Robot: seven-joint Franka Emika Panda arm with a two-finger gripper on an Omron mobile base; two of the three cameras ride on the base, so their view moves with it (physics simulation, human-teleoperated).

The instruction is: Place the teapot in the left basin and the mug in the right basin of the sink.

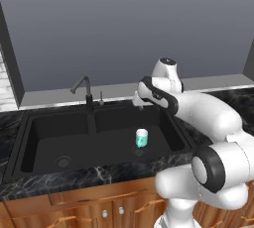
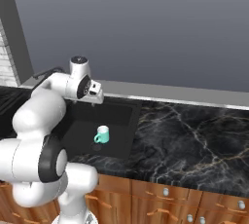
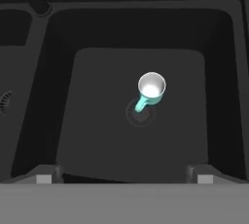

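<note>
One mug [image 3: 151, 89] stands upright in the right basin [image 3: 97, 135], straight below the gripper [image 3: 124, 173]; jaws spread wide, holding nothing, handle toward the drain [image 3: 140, 114].

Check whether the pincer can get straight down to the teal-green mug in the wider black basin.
Probably yes: the pincer hangs open above the teal-green mug, which stands upright by the round drain, with nothing between them.

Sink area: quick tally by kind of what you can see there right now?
Mugs: 1, the mug, upright in the right basin.
Basins: 2, counting the left basin.
Faucets: 1, the faucet.
Claws: 1, the claw, open above the mug.
Total: 5.
</note>
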